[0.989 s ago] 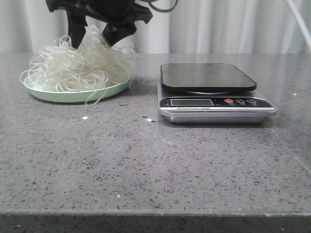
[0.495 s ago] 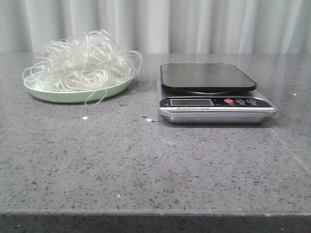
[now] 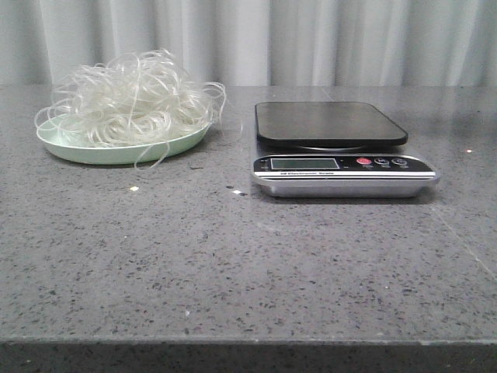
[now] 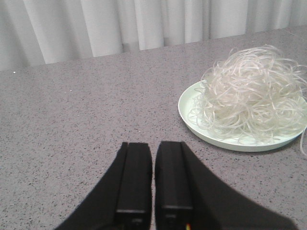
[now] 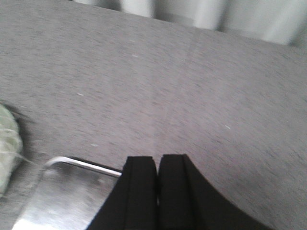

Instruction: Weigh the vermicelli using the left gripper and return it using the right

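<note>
The vermicelli (image 3: 132, 97) is a big fluffy pile of thin, see-through white strands, all curly and looped. It sits on a round, pale green plate (image 3: 116, 153) near the back left corner of the tabletop (image 3: 233, 264). Some loops hang over the plate's rim, and one long loop droops down at the front toward the tabletop. The plate looks smooth and shallow.

The tabletop is gray stone with lots of tiny dark and light specks. A few small white bits lie on it in front of the plate.

To the right of the plate, near the back edge, stands a kitchen scale (image 3: 342, 163). It has a flat, dark top with rounded corners, a shiny silver body, a little screen and a red button on its front strip. Nothing lies on it.

The left gripper (image 4: 152, 177) is black and boxy, with its two fingers pressed together and holding nothing. It is apart from the plate. The right gripper (image 5: 157, 184) is also black, fingers together and holding nothing, above a silver corner of the scale. That picture is blurry.

Pale pleated curtains (image 3: 311, 39) hang behind the tabletop.
</note>
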Controlling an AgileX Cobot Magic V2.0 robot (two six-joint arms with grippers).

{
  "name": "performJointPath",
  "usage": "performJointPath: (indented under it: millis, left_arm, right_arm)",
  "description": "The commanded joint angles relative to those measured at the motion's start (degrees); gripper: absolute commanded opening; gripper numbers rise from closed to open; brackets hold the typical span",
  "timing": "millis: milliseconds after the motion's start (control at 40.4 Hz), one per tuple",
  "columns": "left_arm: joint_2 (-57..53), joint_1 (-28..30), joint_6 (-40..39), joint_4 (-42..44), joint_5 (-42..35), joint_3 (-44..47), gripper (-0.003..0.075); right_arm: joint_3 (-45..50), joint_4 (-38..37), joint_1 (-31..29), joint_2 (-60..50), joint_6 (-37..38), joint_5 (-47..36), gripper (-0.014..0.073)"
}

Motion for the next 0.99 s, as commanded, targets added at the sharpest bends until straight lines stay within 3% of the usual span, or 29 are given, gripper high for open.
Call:
performJointPath:
  millis: [0,322,544,742,965]
  left_arm:
    - [0.3,0.2,-0.6,-0.5,-4.8,-1.5,0.0137]
    - [0.3,0.2,-0.6,-0.5,-4.8,-1.5,0.0137]
    - [0.3,0.2,-0.6,-0.5,-4.8,-1.5,0.0137]
    - [0.3,0.2,-0.6,-0.5,-4.8,-1.5,0.0137]
    - [0.3,0.2,-0.6,-0.5,-4.8,-1.5,0.0137]
  right_arm:
    - [5.3,-0.7,-3.1,-6.7,-0.2,-6.5,0.0152]
    - [35.2,-0.7,-9.6,-23.1,-0.1,-24.6,0.0152]
    - [53.6,-0.7,-10.8,-34.8,-0.1,-36.5,0.0152]
    - [66.2,-0.7,-10.8,-45.4,-0.1,-45.3,0.0152]
    - [76.8,-0.7,-10.8,-58.5,-0.1,-48.2,0.0152]
